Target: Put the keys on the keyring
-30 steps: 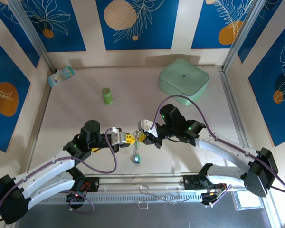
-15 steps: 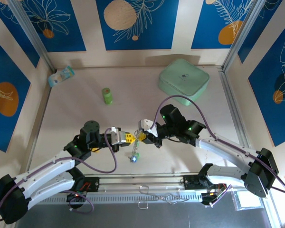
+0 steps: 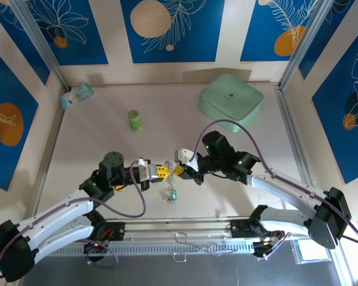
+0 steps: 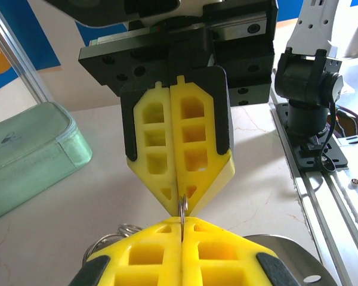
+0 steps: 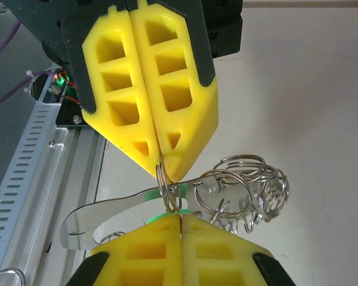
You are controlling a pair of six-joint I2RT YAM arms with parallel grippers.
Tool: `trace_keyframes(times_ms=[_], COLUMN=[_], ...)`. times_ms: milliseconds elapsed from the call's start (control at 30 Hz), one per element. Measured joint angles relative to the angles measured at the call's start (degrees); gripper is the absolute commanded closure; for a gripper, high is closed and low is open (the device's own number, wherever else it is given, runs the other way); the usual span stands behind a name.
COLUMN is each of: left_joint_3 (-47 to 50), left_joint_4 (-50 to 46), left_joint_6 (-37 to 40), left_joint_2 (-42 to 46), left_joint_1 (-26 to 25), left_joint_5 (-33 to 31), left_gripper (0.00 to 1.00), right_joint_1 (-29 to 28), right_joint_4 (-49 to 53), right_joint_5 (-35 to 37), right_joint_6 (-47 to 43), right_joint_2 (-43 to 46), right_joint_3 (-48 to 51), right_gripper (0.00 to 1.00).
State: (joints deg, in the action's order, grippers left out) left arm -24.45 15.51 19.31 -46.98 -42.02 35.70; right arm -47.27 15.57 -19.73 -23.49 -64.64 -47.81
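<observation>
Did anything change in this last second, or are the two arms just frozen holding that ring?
Hardly anything. The hanging bunch under the grippers swung slightly toward the left arm, then back. The left gripper and right gripper crept a touch back toward their bases. Nothing was grabbed or released: both stay shut, tip to tip, on the keyring. The green bottle and mint box stayed put.
</observation>
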Motion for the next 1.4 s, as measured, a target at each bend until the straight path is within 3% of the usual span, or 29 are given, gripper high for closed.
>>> trace_keyframes(times_ms=[167,400,600,767,1033,1100,1133,1400], left_joint_3=[0.04,0.61,0.85,0.85,0.94,0.92,0.70,-7.63], left_joint_4=[0.68,2.97,3.63,3.80,3.65,2.84,2.14,-13.03], left_joint_6=[-0.02,-1.29,-1.73,-2.36,-2.49,-1.95,-1.18,9.18], left_joint_2=[0.00,-0.09,-0.11,-0.11,-0.09,0.04,0.15,-0.26], left_joint_1=[-0.02,-0.02,-0.02,-0.02,0.00,0.00,-0.02,-0.11], left_joint_5=[-0.15,-0.13,0.09,0.28,0.13,-0.46,-1.14,-4.52], left_gripper=[1.00,1.00,1.00,1.00,1.00,0.78,0.75,0.77], right_joint_1=[-0.02,0.00,-0.02,-0.24,-0.22,-0.22,-0.24,-0.83], right_joint_4=[-2.01,-5.97,-9.33,-10.97,-12.70,-12.59,-12.52,-0.74], right_joint_5=[0.02,-1.14,-1.31,-1.31,-2.27,-2.29,-2.27,1.55], right_joint_6=[0.50,1.11,2.12,2.93,4.00,4.26,4.26,-0.17], right_joint_2=[0.37,4.85,4.68,3.50,2.62,2.47,2.43,0.61], right_joint_3=[1.27,5.35,5.35,5.35,5.35,5.35,5.35,-1.90], right_gripper=[0.75,0.71,0.72,0.78,1.00,1.00,1.00,1.00])
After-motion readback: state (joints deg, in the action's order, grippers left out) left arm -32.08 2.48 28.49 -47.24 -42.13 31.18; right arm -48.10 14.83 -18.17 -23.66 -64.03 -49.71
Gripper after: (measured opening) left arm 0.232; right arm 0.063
